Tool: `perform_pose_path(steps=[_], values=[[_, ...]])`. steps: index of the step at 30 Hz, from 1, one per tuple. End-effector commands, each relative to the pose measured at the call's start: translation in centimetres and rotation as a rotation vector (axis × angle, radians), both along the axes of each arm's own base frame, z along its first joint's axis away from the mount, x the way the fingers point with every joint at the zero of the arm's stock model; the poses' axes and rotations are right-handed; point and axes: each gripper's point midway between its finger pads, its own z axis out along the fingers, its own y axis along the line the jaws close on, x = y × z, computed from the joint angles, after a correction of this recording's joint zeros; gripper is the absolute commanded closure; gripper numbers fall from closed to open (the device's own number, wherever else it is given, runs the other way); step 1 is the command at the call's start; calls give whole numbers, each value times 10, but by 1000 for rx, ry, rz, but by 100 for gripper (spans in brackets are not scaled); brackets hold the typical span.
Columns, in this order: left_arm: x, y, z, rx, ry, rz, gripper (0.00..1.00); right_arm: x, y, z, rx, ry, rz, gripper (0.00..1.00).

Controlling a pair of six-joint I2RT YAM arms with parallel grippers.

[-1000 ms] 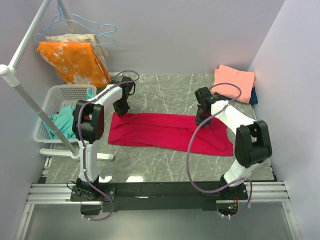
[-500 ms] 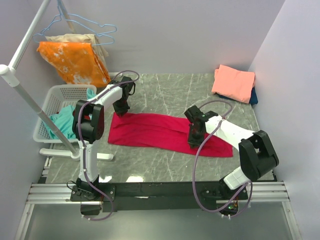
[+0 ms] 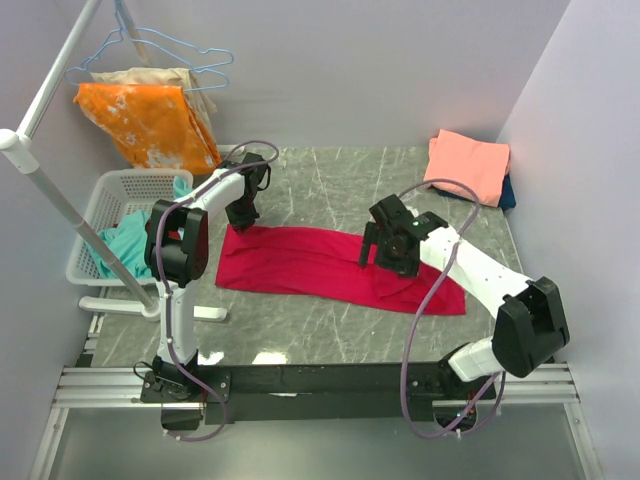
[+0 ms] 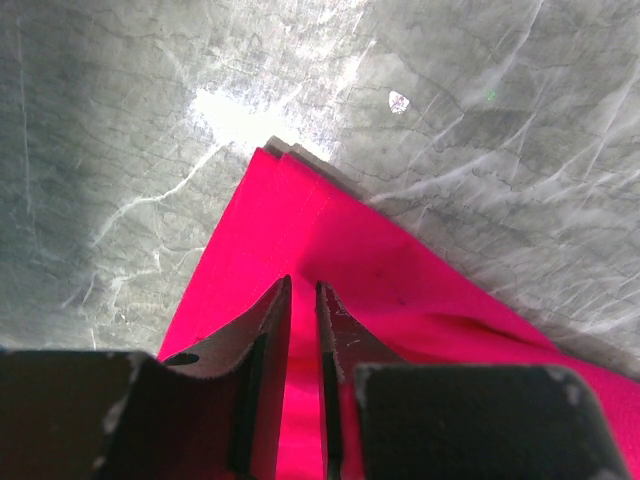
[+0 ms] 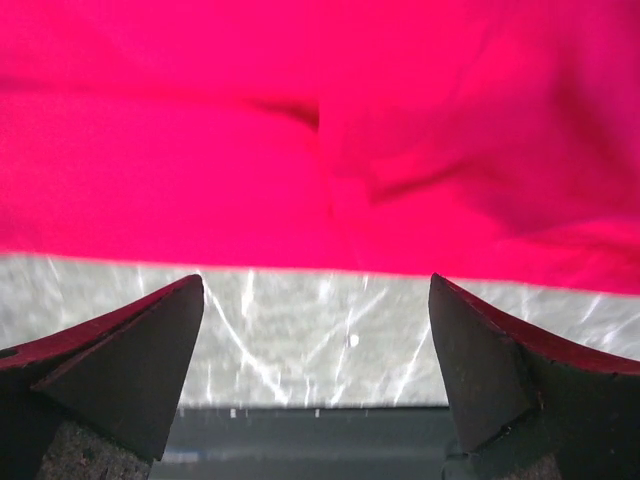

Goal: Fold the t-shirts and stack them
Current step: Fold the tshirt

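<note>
The crimson-red t-shirt (image 3: 300, 262) lies folded into a long strip across the middle of the marble table (image 3: 330, 185). My left gripper (image 3: 243, 220) presses down on its far left corner. In the left wrist view its jaws (image 4: 302, 285) stand almost together, with red cloth (image 4: 380, 260) lying flat beneath them. My right gripper (image 3: 378, 255) hovers open over the strip's right half. In the right wrist view its gap (image 5: 316, 280) holds nothing, and the shirt's edge (image 5: 300, 150) lies just beyond the tips. The salmon-pink t-shirt (image 3: 468, 163) sits folded at the back right, on top of the dark blue one (image 3: 508, 190).
A white basket (image 3: 105, 215) holding teal cloth (image 3: 125, 245) stands on the table's left side. An orange white-blotched cloth (image 3: 150, 120) hangs from a hanger on the rack, and the rack's white pole (image 3: 60, 200) slants across the left. Walls close in behind and on the right.
My right gripper carried the shirt's far right edge toward the near side, then opened, let go and pulled back a little. The left gripper and its corner stayed put.
</note>
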Motion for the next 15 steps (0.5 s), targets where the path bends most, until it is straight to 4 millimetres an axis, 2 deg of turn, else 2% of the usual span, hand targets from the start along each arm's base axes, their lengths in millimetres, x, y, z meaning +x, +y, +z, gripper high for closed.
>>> perform_pose_path(steps=[1, 3, 5, 6, 7, 9, 12, 15], values=[[13, 1, 15, 8, -48, -12, 78, 46, -25, 12, -94, -118, -49, 0], [12, 2, 16, 10, -48, -14, 78, 68, -38, 8, -77, -130, -94, 4], [12, 3, 18, 15, -48, -15, 78, 79, -56, -2, -96, -113, -141, 16], [12, 3, 19, 18, -51, -14, 78, 81, -61, -4, -101, -110, -149, 28], [12, 3, 21, 18, -55, -14, 78, 81, -67, -10, -121, -93, -152, 35], [11, 4, 22, 18, -57, -15, 78, 79, -80, -21, -161, -58, -168, 40], [10, 5, 21, 22, -53, -15, 78, 69, -82, -33, -163, -9, -166, 47], [10, 4, 19, 18, -50, -16, 78, 55, -81, -43, -141, 31, -182, 50]])
